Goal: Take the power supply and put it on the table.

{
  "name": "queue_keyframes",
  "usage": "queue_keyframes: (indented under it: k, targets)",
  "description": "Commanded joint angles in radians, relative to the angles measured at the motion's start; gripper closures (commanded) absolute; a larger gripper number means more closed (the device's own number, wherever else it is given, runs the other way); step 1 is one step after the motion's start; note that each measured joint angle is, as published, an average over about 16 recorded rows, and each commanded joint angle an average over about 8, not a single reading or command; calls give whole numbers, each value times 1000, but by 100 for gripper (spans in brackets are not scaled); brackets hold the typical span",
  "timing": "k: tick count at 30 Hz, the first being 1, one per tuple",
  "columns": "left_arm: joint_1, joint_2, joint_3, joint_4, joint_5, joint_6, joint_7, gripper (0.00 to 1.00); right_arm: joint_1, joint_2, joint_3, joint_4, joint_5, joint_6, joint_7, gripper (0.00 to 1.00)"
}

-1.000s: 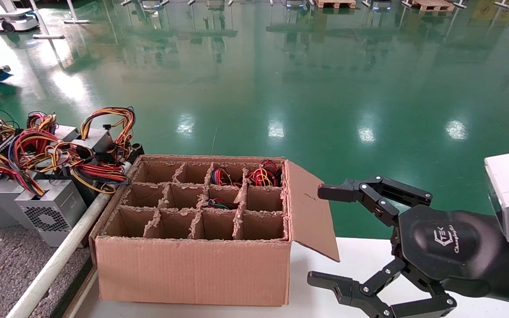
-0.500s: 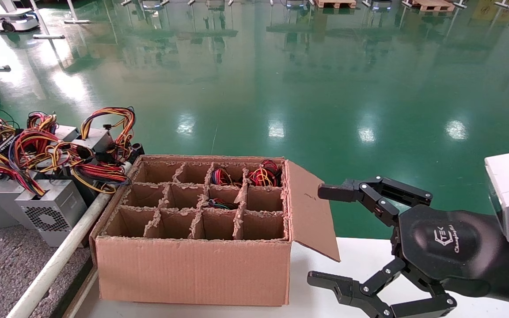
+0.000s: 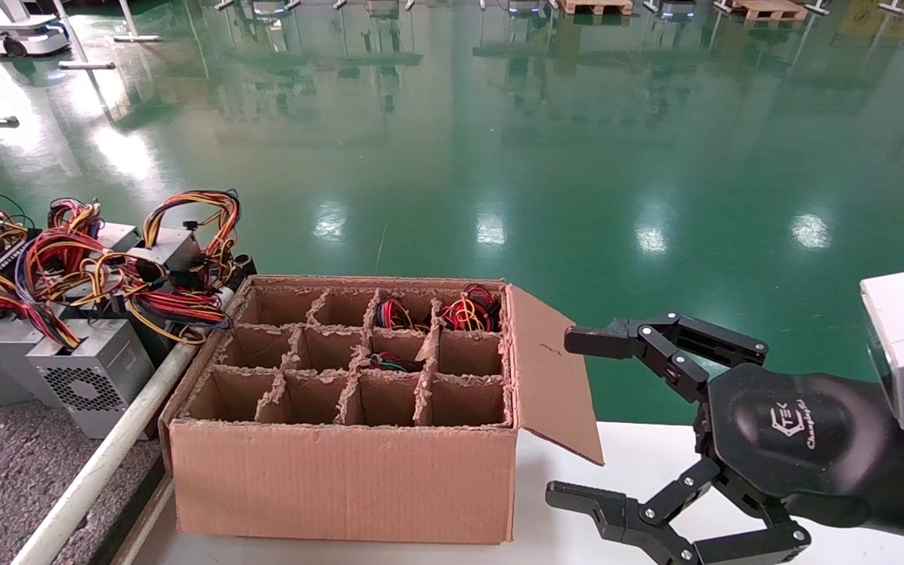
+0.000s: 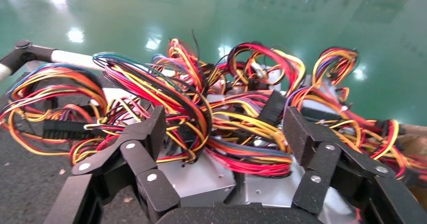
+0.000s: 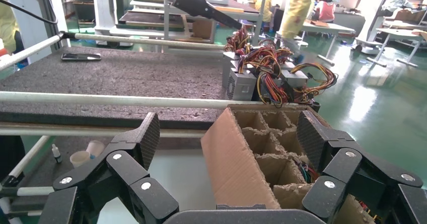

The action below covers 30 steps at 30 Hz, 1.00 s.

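Observation:
Several grey power supplies [image 3: 89, 375] with red, yellow and orange wire bundles [image 3: 107, 275] stand crowded on the grey felt table [image 3: 5, 479] at the left. More wire bundles [image 3: 468, 308] poke out of the far compartments of the cardboard box [image 3: 342, 479]. My left gripper [image 4: 224, 128] hovers open just above the tangled wires [image 4: 236, 128] and the grey casings [image 4: 201, 176], holding nothing; it is out of the head view. To the right of the box, over the white tabletop [image 3: 570, 541], my right gripper [image 3: 570, 417] stands open and empty, facing the box flap [image 5: 236, 158].
A white round rail [image 3: 107, 455] runs between the felt table and the divider box. The box's open flap [image 3: 550, 369] leans toward my right gripper. A phone [image 5: 80, 57] lies far off on the felt. Green floor stretches beyond.
A person's legs and blue shoe covers at the far left have gone out of the head view. My right gripper and the box have not moved.

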Motion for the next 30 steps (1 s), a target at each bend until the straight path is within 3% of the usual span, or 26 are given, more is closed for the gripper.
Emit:
queue_keyframes:
  k: [1,13,20,30]
  targets:
    - [-10,-1,3,1,3,5,-10,0,0,0,0,0,0,0,0,0]
    - [20,70,-195,-53,-249,126,96,0,0,0,0,0,0,0,0,0]
    - [63,95,-227,-157,-296,137,109,0,0,0,0,0,0,0,0,0]
    - [210,81,-243,-393,-334,173,73,0,0,0,0,0,0,1,0,0]
